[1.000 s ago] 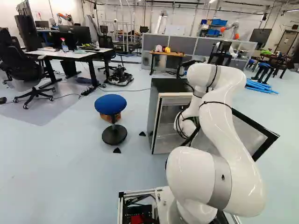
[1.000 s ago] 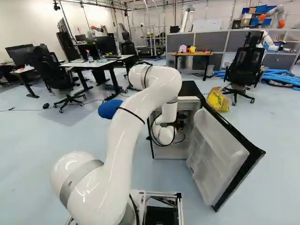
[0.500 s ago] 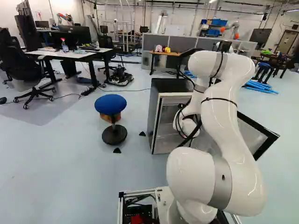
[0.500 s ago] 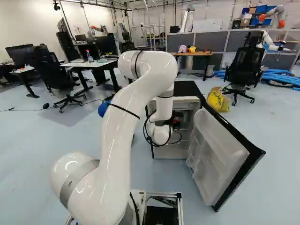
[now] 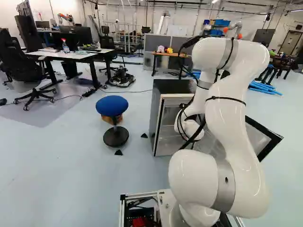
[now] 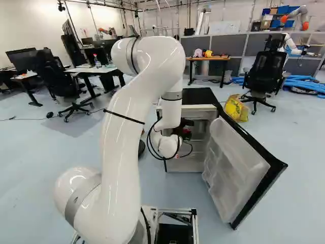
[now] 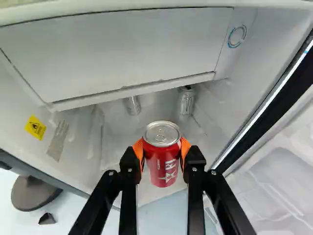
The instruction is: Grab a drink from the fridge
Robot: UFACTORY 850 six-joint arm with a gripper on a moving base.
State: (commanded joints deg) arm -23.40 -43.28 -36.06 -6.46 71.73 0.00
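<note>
yellow warning label (image 7: 35, 127): fridge wall (image 7: 27, 100) | pale label (image 7: 57, 141): same wall | white star (image 7: 167, 177), lettering (image 7: 171, 165): red can (image 7: 152, 169)

At left, a blue-topped stool (image 5: 111, 105) stands nearer than a black chair (image 5: 15, 60) beside a white desk (image 5: 71, 54); at right, a yellow bag (image 6: 235, 109) lies near a mesh-backed chair (image 6: 265, 68).

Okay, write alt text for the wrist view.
A black gripper with orange pads holds a red drink can between its fingers at an open fridge; two silver cans stand further inside, beneath a white compartment.
</note>
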